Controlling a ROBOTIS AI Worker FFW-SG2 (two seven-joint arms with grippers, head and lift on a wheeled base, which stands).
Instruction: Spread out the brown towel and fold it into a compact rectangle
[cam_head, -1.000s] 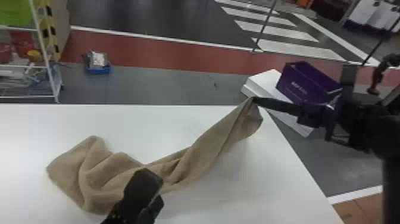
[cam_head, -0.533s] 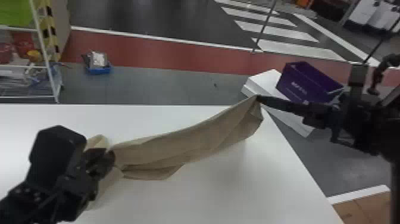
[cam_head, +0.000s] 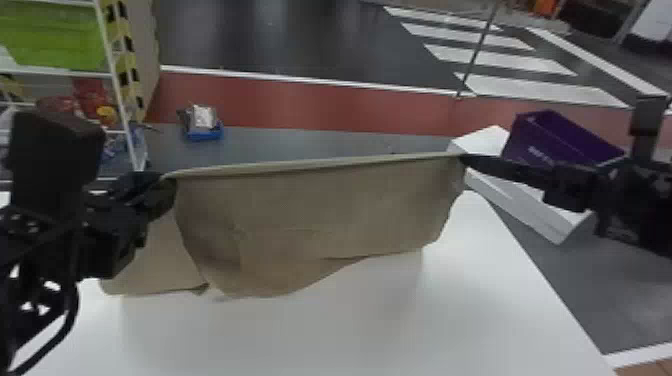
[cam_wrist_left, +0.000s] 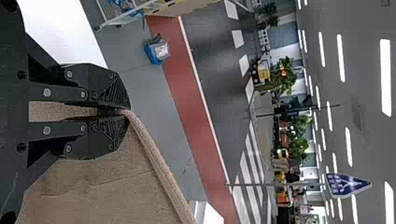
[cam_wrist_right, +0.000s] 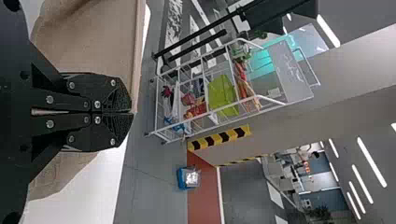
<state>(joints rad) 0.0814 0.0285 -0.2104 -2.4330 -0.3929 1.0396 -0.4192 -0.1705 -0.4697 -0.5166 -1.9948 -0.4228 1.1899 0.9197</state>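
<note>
Towel (cam_head: 320, 215) now hangs broader, raised higher by the left claw (cam_head: 167, 186).

Towel (cam_head: 320, 215): part hidden behind left gripper (cam_head: 165, 192)
Table (cam_head: 350, 330): near edge cut off
Rack (cam_head: 111, 65): left side cut off in head view
Purple box (cam_head: 529, 134): print blurred

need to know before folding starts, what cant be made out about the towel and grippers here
- Reverse of the brown towel, head view: hidden behind its near face.
- Cloth behind the left gripper, head view: covered by that gripper.
- Layers pinched by the right gripper, right wrist view: hidden between its fingers.
- Towel's far end, left wrist view: cut off by the picture's edge.
</note>
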